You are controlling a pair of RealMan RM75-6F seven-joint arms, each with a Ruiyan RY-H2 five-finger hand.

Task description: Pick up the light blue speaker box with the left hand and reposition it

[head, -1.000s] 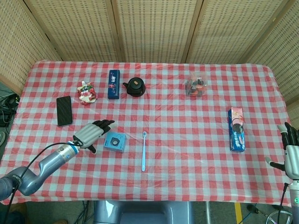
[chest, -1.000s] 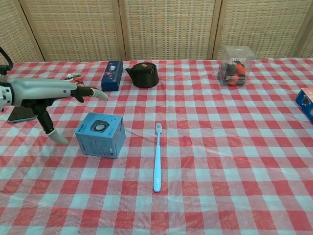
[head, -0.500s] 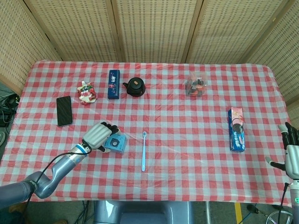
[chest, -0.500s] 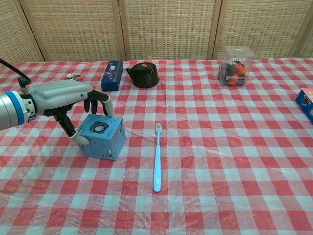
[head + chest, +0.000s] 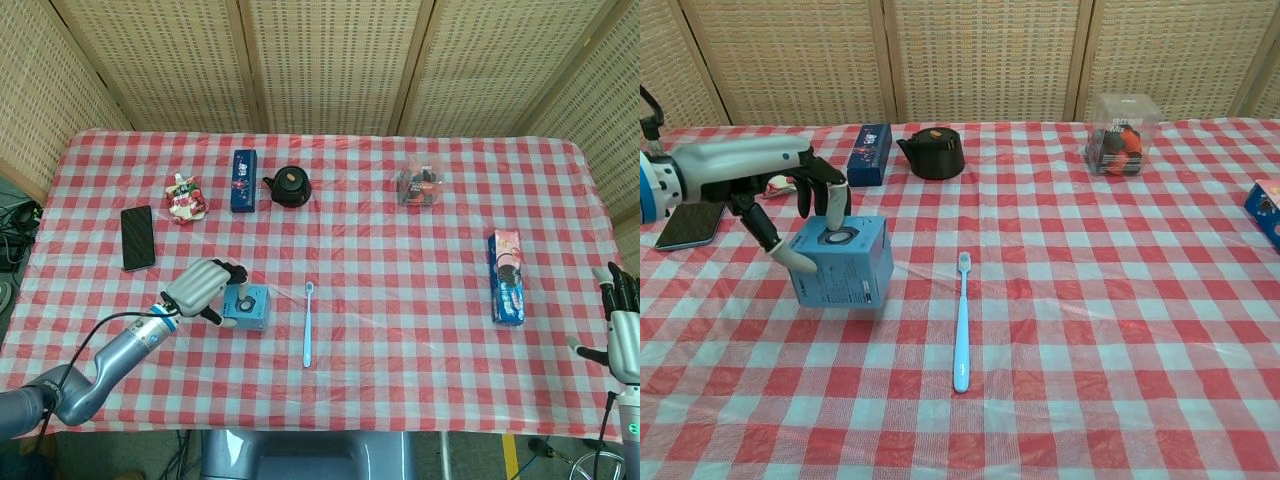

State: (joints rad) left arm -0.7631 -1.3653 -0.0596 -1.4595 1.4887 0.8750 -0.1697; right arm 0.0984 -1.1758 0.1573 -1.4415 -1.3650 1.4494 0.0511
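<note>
The light blue speaker box (image 5: 249, 308) (image 5: 845, 264) sits left of centre near the table's front edge, its round speaker picture facing up. My left hand (image 5: 200, 287) (image 5: 790, 190) grips it from the left: fingers (image 5: 837, 207) press on its top face and the thumb sits against its front side. In the chest view the box looks tipped up; I cannot tell whether it is clear of the cloth. My right hand (image 5: 622, 320) hangs beyond the table's right edge, fingers apart and holding nothing.
A light blue toothbrush (image 5: 308, 323) (image 5: 961, 320) lies just right of the box. A phone (image 5: 138, 237), snack packet (image 5: 185, 198), dark blue box (image 5: 242, 180) and black teapot (image 5: 291, 186) lie behind. A clear container (image 5: 420, 186) and a carton (image 5: 506, 277) lie at right.
My left hand moved right from beside the box, came over it and closed on it. The box now stands higher in the chest view, its face turned up. The right hand stayed still.
</note>
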